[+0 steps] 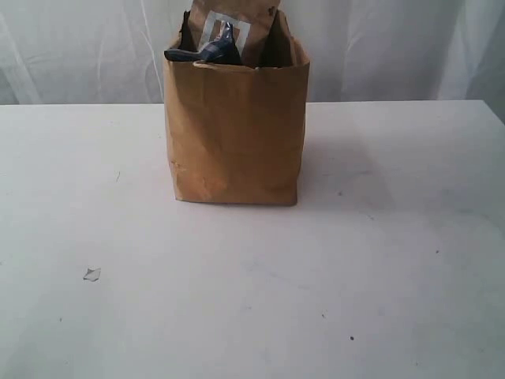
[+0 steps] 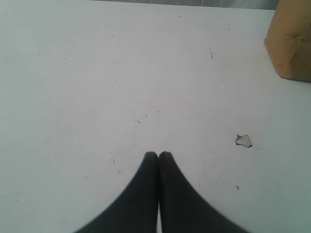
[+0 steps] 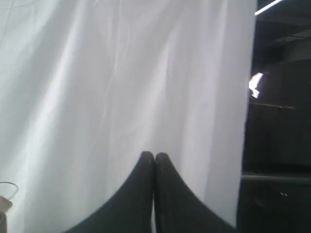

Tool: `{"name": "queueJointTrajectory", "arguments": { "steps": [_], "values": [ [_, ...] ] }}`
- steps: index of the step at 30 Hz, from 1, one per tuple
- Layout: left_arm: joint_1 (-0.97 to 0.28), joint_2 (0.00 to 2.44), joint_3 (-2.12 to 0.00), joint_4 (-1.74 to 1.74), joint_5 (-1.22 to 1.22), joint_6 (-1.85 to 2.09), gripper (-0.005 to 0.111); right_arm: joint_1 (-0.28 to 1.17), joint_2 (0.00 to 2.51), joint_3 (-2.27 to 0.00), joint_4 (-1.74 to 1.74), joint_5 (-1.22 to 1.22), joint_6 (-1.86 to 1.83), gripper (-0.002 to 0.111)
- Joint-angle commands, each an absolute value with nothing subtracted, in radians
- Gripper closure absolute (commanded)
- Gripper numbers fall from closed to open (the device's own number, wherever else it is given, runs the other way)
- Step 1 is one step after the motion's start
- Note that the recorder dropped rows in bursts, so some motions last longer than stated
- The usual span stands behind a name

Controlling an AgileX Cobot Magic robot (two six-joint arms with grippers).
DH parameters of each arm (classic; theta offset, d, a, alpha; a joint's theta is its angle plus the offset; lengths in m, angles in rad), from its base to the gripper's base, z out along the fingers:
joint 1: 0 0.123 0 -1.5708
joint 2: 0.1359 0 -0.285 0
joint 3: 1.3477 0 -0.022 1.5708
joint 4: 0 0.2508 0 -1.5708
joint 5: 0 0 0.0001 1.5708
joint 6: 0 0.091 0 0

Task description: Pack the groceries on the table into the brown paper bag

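Observation:
The brown paper bag point(image 1: 237, 130) stands upright at the back middle of the white table point(image 1: 252, 292). A brown pouch point(image 1: 230, 17) with a white square and a long dark packet point(image 1: 201, 54) stick out of its open top. Neither arm appears in the exterior view. My left gripper point(image 2: 158, 154) is shut and empty above bare tabletop, with a corner of the bag point(image 2: 291, 43) off to one side. My right gripper point(image 3: 154, 155) is shut and empty, pointed at a white curtain point(image 3: 121, 87).
A small chip mark point(image 1: 92, 274) lies on the table's left part, also seen as the chip mark point(image 2: 244, 141) near the left gripper. White curtains point(image 1: 394, 47) hang behind the table. A dark area point(image 3: 282, 121) lies beside the curtain in the right wrist view.

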State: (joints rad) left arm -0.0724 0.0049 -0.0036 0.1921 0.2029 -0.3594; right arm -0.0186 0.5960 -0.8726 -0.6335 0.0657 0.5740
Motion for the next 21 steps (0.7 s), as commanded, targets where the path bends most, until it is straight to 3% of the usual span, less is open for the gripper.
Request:
{"name": "queueJointTrajectory", "arguments": {
  "steps": [1,8,21],
  "values": [
    [-0.071,0.0,0.0,0.196,0.201,-0.361,0.107,-0.009,0.442,-0.805,-0.659,0.347,0.552,0.108],
    [-0.071,0.0,0.0,0.196,0.201,-0.361,0.107,0.04,0.238,-0.7,-0.681,0.331,0.512,0.108],
    [-0.071,0.0,0.0,0.196,0.201,-0.359,0.107,0.04,0.222,-0.459,-0.661,0.133,0.526,0.108]
  ]
}}
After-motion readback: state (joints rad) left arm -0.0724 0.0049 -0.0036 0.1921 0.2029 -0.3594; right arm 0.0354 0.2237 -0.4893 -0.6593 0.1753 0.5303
